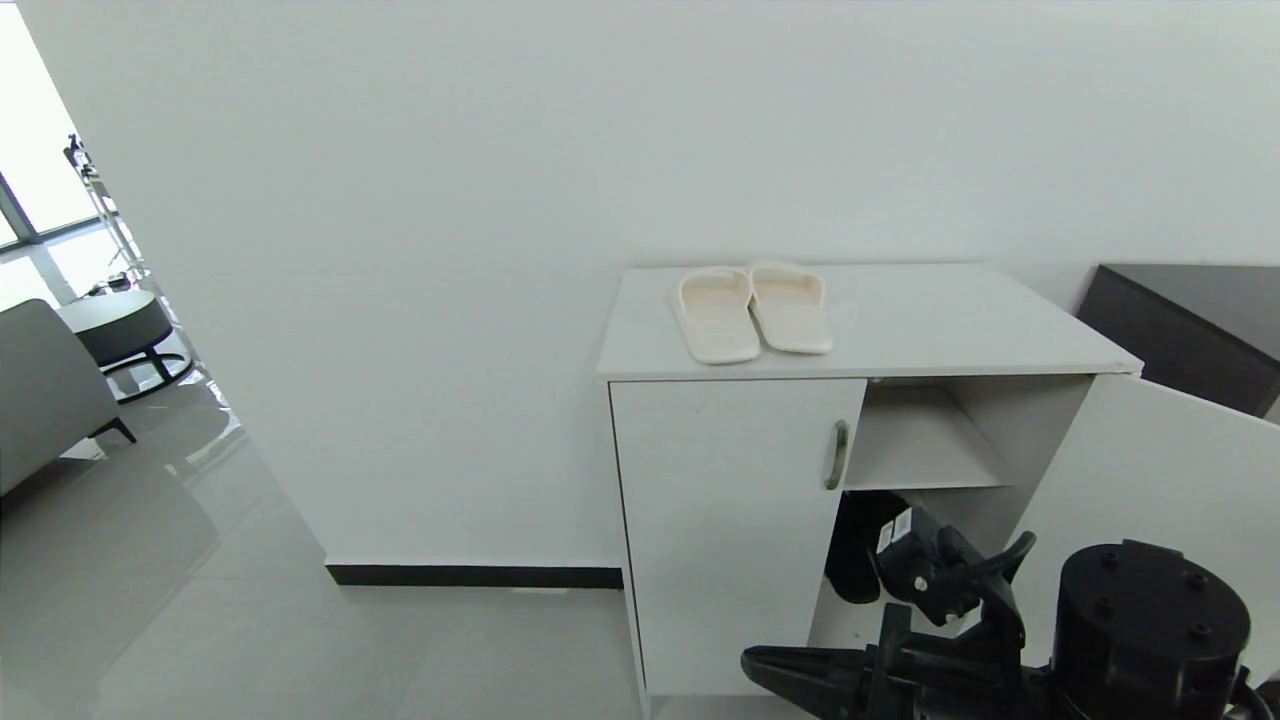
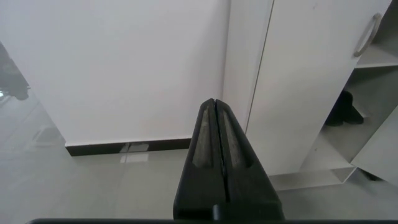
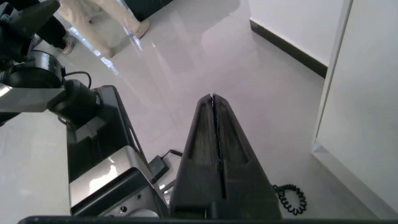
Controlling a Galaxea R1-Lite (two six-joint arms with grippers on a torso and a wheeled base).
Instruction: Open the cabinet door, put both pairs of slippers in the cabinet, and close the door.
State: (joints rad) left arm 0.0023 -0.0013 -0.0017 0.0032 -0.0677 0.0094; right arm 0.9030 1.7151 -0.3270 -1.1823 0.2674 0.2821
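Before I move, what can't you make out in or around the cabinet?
- Dark item in the lower compartment: head view, half hidden by the closed left door and a robot arm; full slipper pair or not, unclear.
- Space behind that door: hidden by it.
- Open right door: cut off by the head view's right edge.

light: bright, even | source: window (image 1: 25, 130) at left | glare: floor (image 1: 130, 440) reflections | shadow: lower cabinet (image 1: 730, 530) interior
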